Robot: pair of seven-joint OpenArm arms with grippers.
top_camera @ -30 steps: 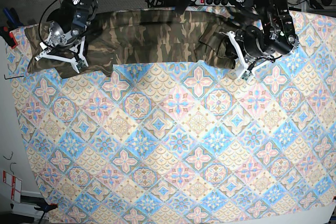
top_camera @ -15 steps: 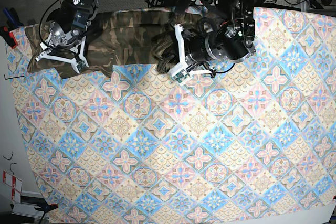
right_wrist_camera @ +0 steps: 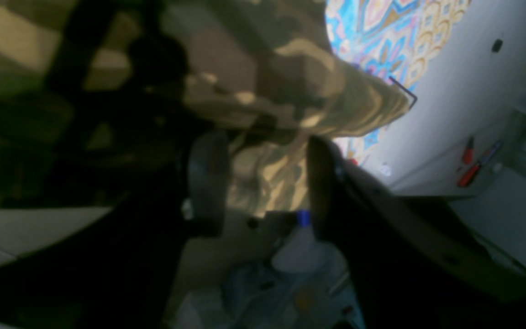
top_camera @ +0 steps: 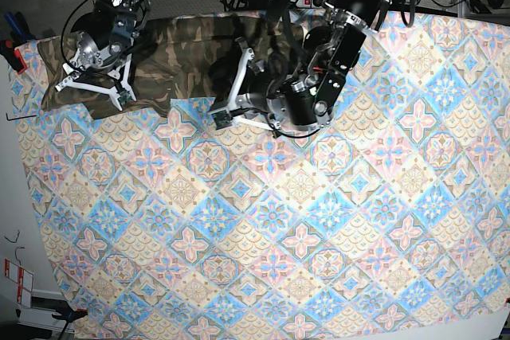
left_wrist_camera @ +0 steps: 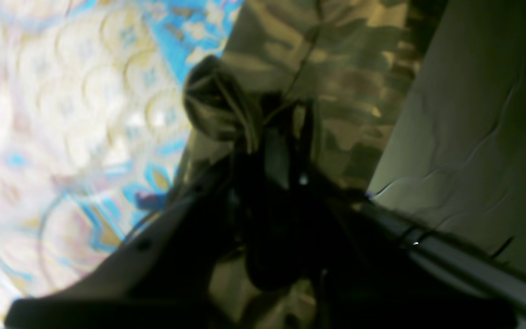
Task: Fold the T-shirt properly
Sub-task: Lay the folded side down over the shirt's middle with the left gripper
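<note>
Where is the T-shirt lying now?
In the base view, the T-shirt lies along the tablecloth's far edge, toward the left, between both grippers.

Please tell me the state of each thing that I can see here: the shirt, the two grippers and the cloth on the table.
T-shirt: lying at the far edge, partly folded, bunched where it is gripped.
Left gripper: shut on the T-shirt, fabric pinched between its fingers.
Right gripper: fingers apart, over the T-shirt's end; holding nothing.
Tablecloth: spread flat.
</note>
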